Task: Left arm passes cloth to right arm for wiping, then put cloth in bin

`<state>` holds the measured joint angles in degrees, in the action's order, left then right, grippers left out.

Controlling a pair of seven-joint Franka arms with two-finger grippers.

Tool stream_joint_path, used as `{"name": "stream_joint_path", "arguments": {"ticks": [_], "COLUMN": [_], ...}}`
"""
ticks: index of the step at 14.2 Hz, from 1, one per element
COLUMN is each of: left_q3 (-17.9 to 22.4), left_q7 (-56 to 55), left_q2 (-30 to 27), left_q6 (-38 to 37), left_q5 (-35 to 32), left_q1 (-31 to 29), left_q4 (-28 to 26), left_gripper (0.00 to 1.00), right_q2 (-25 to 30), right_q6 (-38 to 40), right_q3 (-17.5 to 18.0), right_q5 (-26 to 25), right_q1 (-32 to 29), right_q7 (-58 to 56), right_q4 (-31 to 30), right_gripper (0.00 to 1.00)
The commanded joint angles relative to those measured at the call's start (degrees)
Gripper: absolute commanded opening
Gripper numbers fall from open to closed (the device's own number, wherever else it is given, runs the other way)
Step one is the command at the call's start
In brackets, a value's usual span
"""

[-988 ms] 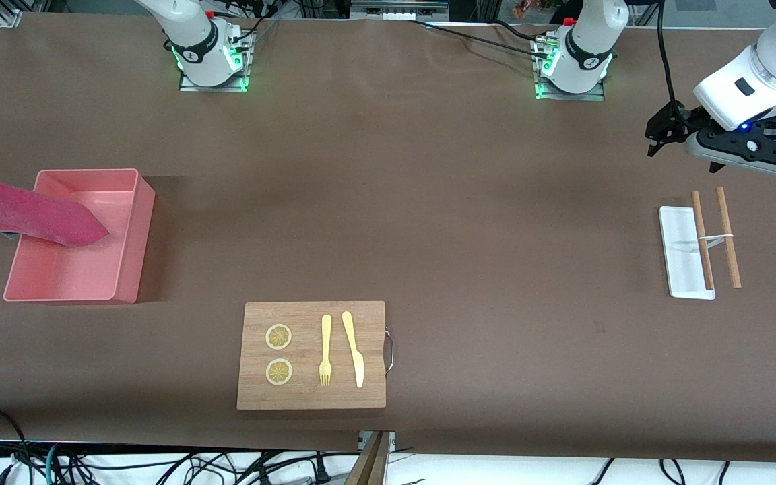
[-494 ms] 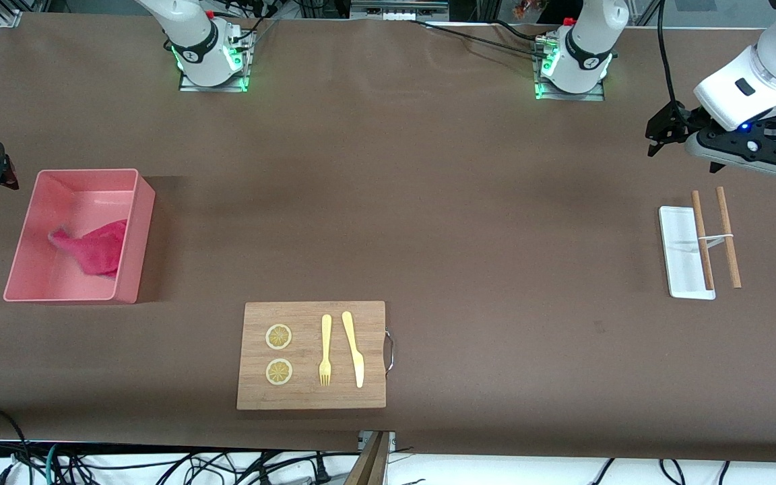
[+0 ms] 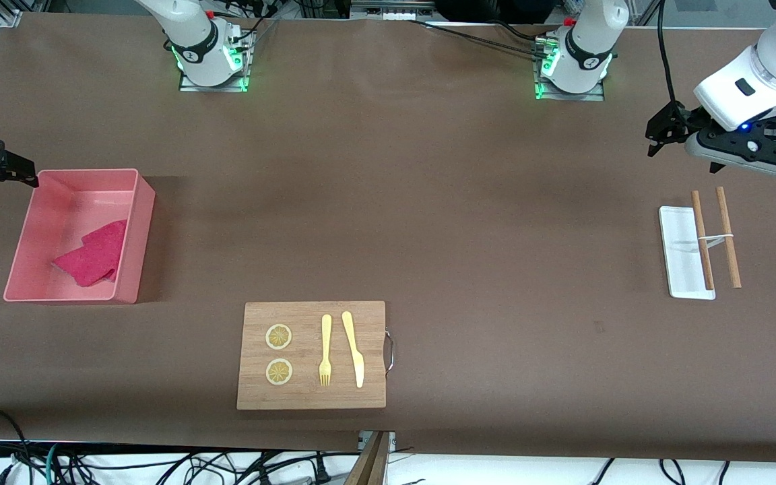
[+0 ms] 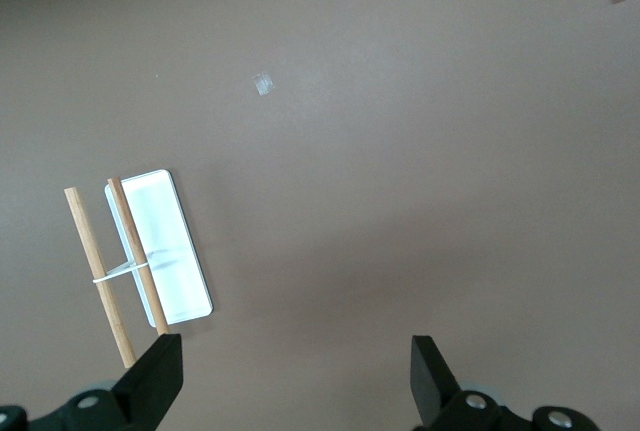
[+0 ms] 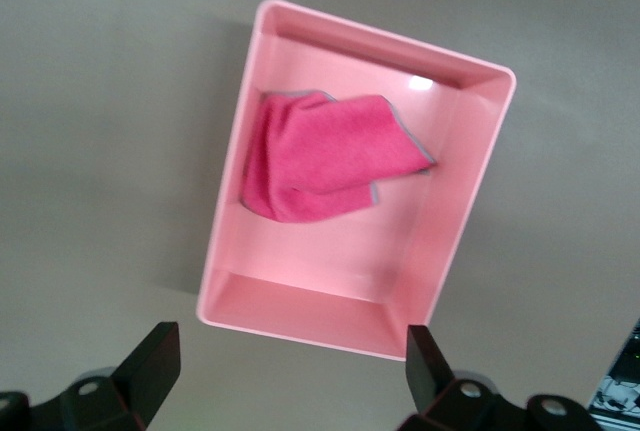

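Note:
The crimson-pink cloth (image 3: 95, 259) lies crumpled on the floor of the pale pink bin (image 3: 133, 232) at the right arm's end of the table. In the right wrist view the cloth (image 5: 325, 156) shows a thin grey edging inside the bin (image 5: 455, 211). My right gripper (image 3: 21, 176) is open and empty, up in the air beside the bin's corner that is farther from the front camera; its fingers (image 5: 290, 371) stand wide apart. My left gripper (image 3: 661, 131) is open and empty over bare table at the left arm's end, and it (image 4: 297, 376) waits there.
A wooden board (image 3: 312, 355) with two lemon slices, a yellow fork and a yellow knife lies near the table's front edge. A small flat white tray (image 3: 681, 252) with two banded wooden sticks (image 3: 725, 236) lies below the left gripper; both show in the left wrist view (image 4: 165, 251).
One second ago my right gripper held the cloth over the bin. It has let go, the cloth has dropped and settled in the bin, and the gripper has moved a little toward the bin and slightly lower. The left arm has not moved.

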<state>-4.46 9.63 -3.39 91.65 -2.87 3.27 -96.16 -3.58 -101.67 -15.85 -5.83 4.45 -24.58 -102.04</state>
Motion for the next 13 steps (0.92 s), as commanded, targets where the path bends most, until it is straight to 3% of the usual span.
{"name": "stream_joint_path", "arguments": {"ticks": [1, 4, 10, 13], "left_q3": [0.07, 0.07, 0.07, 0.07], "left_q7": [-0.40, -0.40, -0.32, -0.40], "left_q2": [-0.21, -0.21, -0.12, -0.12], "left_q6": [0.55, 0.55, 0.72, 0.72], "left_q5": [0.76, 0.85, 0.76, 0.85], "left_q1": [-0.10, -0.10, -0.10, -0.10], "left_q4": [-0.17, -0.17, -0.08, -0.08], "left_gripper": [1.00, 1.00, 1.00, 1.00], "right_q2": [3.31, 6.65, 9.56, 9.56], "right_q6": [3.22, 7.00, 8.68, 8.59], "right_q3": [4.49, 8.98, 12.68, 13.21], "right_q5": [0.65, 2.13, 7.84, 8.12], "right_q1": [-0.06, 0.11, 0.38, 0.38], "right_q7": [7.59, 13.94, 16.32, 16.41], "right_q4": [0.35, 0.70, 1.49, 1.49], "right_gripper": [1.00, 1.00, 1.00, 1.00]}}
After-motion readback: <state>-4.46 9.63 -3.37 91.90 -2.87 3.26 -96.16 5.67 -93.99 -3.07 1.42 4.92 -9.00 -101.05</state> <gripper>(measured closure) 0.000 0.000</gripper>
